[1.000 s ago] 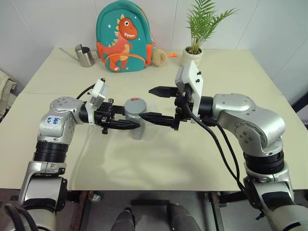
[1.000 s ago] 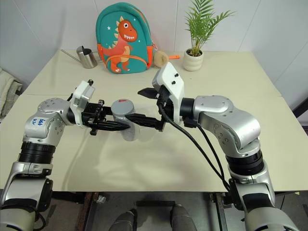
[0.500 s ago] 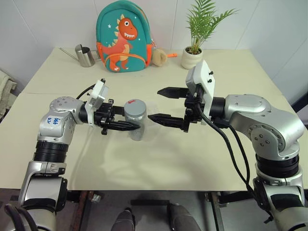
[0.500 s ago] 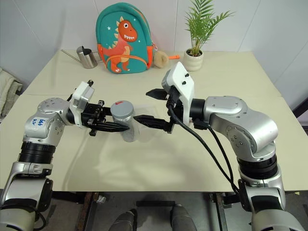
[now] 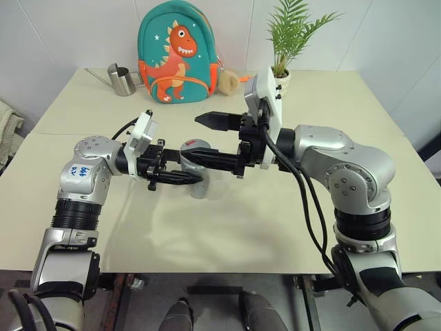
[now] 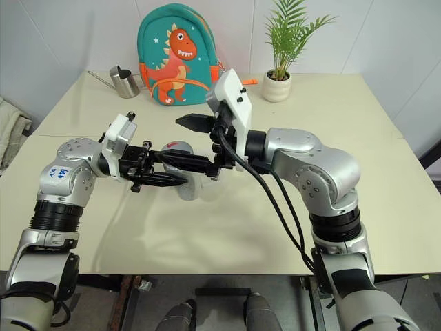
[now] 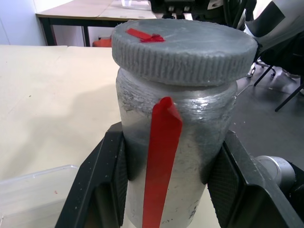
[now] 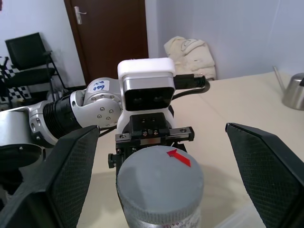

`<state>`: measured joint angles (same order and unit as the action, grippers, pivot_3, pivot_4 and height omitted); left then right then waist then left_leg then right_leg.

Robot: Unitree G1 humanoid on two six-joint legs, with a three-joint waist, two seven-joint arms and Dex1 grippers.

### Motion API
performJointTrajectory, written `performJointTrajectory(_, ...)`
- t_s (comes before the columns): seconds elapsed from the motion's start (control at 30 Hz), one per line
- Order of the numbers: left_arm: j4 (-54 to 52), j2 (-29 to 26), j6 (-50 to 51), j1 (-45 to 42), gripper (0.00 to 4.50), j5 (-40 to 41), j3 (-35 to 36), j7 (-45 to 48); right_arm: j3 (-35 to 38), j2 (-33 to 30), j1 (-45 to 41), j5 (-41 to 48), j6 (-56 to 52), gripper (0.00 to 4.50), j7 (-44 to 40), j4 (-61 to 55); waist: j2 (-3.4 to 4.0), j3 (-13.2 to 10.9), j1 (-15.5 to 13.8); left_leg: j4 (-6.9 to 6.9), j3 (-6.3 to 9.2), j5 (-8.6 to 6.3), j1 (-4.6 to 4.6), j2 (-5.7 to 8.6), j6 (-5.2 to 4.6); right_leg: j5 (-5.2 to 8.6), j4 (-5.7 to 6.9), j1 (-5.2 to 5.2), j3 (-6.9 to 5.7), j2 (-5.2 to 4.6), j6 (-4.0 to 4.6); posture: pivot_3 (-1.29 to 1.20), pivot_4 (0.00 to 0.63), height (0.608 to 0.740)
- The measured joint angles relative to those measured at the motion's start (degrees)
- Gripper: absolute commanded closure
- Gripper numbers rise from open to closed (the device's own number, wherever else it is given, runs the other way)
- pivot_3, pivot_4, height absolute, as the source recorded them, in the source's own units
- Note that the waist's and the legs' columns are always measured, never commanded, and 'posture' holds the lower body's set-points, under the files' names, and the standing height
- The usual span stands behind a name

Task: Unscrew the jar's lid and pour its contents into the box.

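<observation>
Jar (image 5: pixel 196 172): standing upright above the worktop (image 5: pixel 227 221), left pincer (image 5: pixel 180 178) clamping its body to brace it. Lid (image 7: pixel 184 45): sitting on the jar; right pincer (image 8: pixel 152 156) spreading wide around it, apparently positioning to twist. Box (image 7: pixel 33 194): lying just beside the jar.

The scene is seen from the head by two eye views, set side by side and aimed forward and down over the table (image 5: pixel 227 227); nearly the same stretch is covered, from both arms to the backpack (image 5: pixel 178 52) and plant (image 6: pixel 286 34) at the far edge. The left wrist view is taken very close along the left gripper (image 7: pixel 173 185), facing the jar (image 7: pixel 175 142) and lid (image 7: pixel 185 50). The right wrist view is taken from just behind the lid (image 8: pixel 159 183), between the right gripper (image 8: pixel 161 171) fingers, facing the left wrist camera (image 8: pixel 146 90). The jar is shared by all views.
</observation>
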<state>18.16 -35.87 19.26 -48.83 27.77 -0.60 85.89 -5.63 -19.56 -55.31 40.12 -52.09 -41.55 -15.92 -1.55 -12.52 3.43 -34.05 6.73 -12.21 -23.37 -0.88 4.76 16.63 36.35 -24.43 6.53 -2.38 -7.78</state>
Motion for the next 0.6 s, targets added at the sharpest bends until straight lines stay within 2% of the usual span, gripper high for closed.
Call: performJointTrajectory(0.6, -1.7, 0.3, 0.7, 0.0, 2.64, 0.0, 0.0, -0.1, -4.6, 4.4, -1.8, -4.9, 7.2, 0.04, -4.9, 7.4, 0.0, 0.0, 0.1, -0.02, 0.01, 0.01, 0.02, -0.01, 0.0, 0.02, 0.14, -0.04, 0.0, 0.02, 0.02, 0.0, 0.15, 0.74)
